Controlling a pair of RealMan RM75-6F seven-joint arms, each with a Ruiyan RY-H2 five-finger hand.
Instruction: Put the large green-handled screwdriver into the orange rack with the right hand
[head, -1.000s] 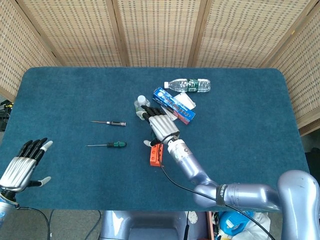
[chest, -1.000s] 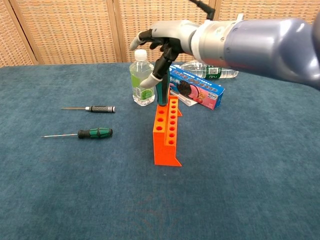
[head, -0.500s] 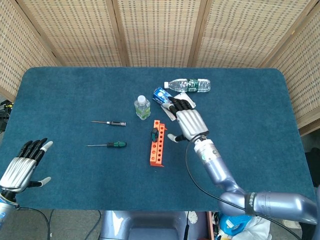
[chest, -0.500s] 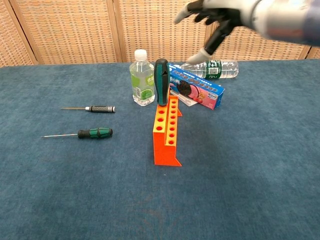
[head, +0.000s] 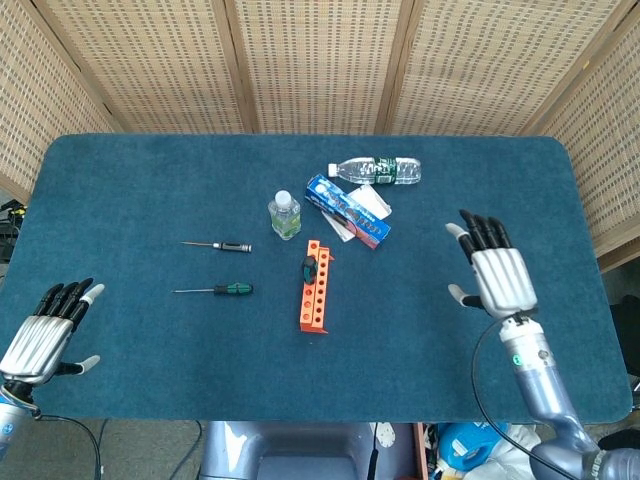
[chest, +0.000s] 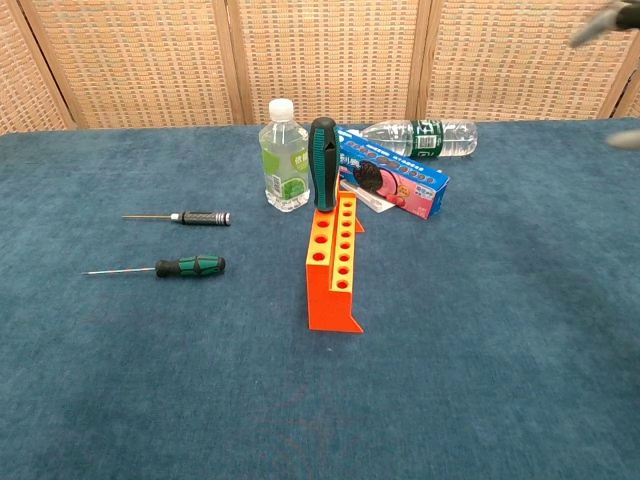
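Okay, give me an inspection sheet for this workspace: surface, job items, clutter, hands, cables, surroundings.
Surface: blue carpeted table, no damage seen.
Job's things: large green-handled screwdriver stands upright in the far end of the orange rack.
Clutter: small green-handled screwdriver and black-handled screwdriver lie flat to the left; small bottle upright; clear bottle lying down; blue box behind the rack.
Hands: left hand open at the near left edge; right hand open, clear of the rack.
Cables: black cable beside the right forearm.
Surroundings: woven screens.
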